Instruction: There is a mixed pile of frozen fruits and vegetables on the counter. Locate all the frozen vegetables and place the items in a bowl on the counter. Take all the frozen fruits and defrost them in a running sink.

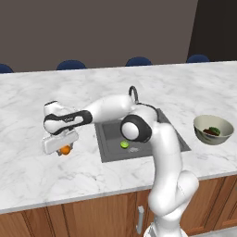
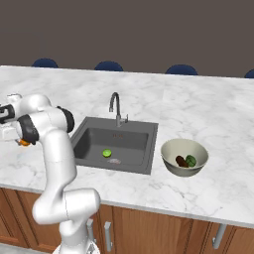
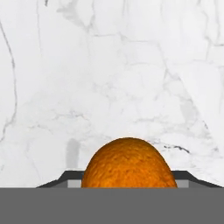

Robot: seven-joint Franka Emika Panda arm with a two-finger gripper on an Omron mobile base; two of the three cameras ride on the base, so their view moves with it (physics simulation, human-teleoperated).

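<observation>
The broad white marble surface with grey veins (image 1: pixel 41 176) carries everything, above brown wooden cabinet fronts (image 1: pixel 92 215); set into it is the dark grey square sink (image 2: pixel 89 141) with its thin dark curved faucet (image 2: pixel 115 105), from which no water can be made out; to the right of the sink stands the round pale beige-grey bowl (image 2: pixel 171 149), and both vegetables lie inside it, the dark brown oblong piece (image 2: pixel 181 161) touching or just beside the dark green glossy oval piece (image 2: pixel 191 160), so that half of the task looks done; the small bright lime-green round piece (image 2: pixel 106 153) lies on the sink floor near the drain; the small orange ball (image 1: pixel 65 150) is left, well to the left of the sink, low over the surface between the fingers of the gripper (image 1: pixel 64 149); the hand view shows the ball (image 3: pixel 127 164) close between the dark tips, so the gripper appears clamped on it, though whether it is lifted clear I cannot tell; by my judgement, carrying this ball to the sink and running the water remain.
</observation>
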